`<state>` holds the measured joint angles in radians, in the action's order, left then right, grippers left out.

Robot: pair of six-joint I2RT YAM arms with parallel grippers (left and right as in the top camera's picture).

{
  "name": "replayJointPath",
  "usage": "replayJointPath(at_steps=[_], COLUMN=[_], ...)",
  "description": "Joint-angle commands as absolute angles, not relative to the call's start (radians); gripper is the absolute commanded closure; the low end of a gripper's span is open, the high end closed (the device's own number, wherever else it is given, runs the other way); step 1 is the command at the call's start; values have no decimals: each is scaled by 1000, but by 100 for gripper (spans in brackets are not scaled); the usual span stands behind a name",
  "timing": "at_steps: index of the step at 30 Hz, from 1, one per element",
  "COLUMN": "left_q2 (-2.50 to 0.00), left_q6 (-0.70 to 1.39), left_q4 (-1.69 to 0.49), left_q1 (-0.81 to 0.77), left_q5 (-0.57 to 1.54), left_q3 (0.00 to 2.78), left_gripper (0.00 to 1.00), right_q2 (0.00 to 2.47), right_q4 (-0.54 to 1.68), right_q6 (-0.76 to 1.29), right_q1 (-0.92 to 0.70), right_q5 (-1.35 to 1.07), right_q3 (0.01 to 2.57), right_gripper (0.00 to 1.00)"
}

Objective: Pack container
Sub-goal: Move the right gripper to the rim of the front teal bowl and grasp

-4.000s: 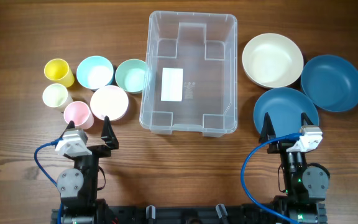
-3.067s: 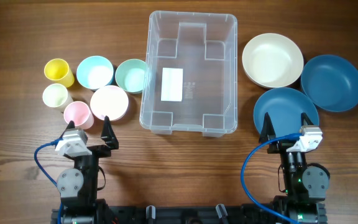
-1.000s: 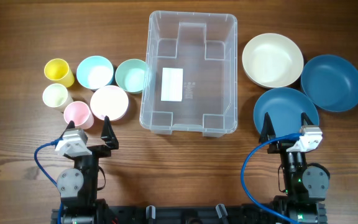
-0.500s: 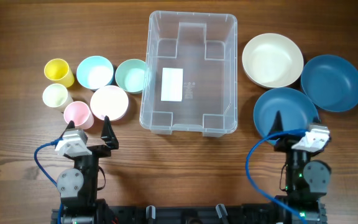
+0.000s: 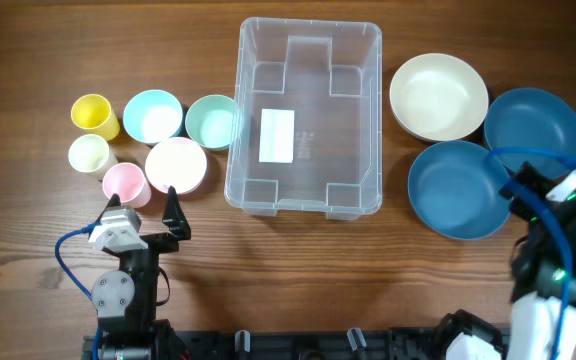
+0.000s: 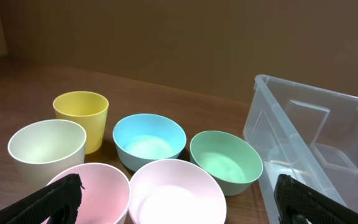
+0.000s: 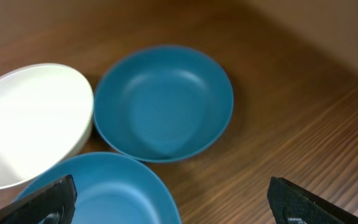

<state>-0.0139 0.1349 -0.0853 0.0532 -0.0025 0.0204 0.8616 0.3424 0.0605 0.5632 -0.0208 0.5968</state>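
A brown wood-grain table (image 5: 28,260) fills the overhead view, and the wrist views show a plain brown wall behind it. At the left stands a cluster of a yellow cup (image 5: 95,115), a cream cup (image 5: 90,153) and a pink cup (image 5: 124,183), with a light blue bowl (image 5: 152,116), a pale pink bowl (image 5: 176,165) and a green bowl (image 5: 212,122) close beside them. The left gripper (image 5: 145,197) sits just near of the pink cup and the pale pink bowl, its fingers spread wide and holding nothing. The container (image 5: 308,60) stands open and upright at the middle of the table, the green bowl just beside its left wall and a white label (image 5: 277,135) on its base. To its right lie a cream bowl (image 5: 438,97) and two dark blue bowls, the near one (image 5: 458,190) and the far one (image 5: 533,132), set close together. The right gripper (image 7: 176,204) hangs over these with fingers spread and empty. From overhead, the right arm (image 5: 553,215) and its blue cable (image 5: 538,153) cover part of both blue bowls' rims.
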Motion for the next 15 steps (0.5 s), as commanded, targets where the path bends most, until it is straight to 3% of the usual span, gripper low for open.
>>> replayJointPath(at_steps=[1,4,10,15], left_q2=[-7,-7,-7,-7], left_q6=[115,115,115,115], left_q4=[-82,-82,-82,-82], left_q1=[47,47,47,47], left_q5=[7,7,7,7], left_q3=[11,11,11,11], left_gripper=[0,0,0,0], right_q2=[1026,1122,1172,1165], right_q4=[364,359,349,364], right_q6=[59,51,119,35], right_q1=[691,754,780,780], right_q5=[-363,-479,-499,-485], right_q3=[668,686,688,688], right_gripper=[0,0,0,0])
